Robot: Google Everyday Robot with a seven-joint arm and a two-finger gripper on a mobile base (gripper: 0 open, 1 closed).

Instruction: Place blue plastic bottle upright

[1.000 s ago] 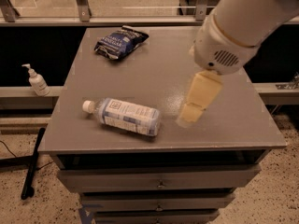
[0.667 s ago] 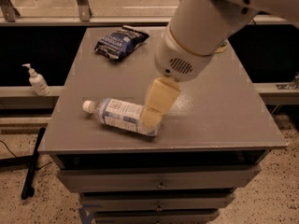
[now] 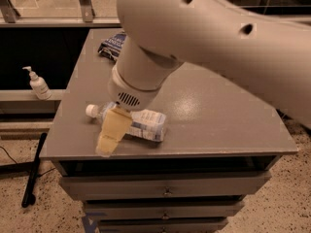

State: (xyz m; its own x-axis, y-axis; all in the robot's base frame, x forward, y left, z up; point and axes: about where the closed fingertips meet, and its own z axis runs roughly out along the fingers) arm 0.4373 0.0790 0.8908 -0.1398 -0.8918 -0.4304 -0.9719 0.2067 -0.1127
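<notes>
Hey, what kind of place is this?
Probably an office or lab workspace: a grey drawer cabinet, a pump dispenser on a ledge. The pincer hangs by the blue plastic bottle lying on top.

**Blue plastic bottle (image 3: 146,124) lying on its side on the grey tabletop (image 3: 218,115).**
Clear plastic body with a white screw cap (image 3: 91,110), closed, and a pale blue-and-white wraparound label. The bottle lies flat near the front left edge of the top, with the cap pointing left and slightly back and the base to the right. Its neck-side portion is hidden behind the gripper (image 3: 108,143), which hangs over and in front of it at the table's front edge. Whether the two touch cannot be judged.
</notes>
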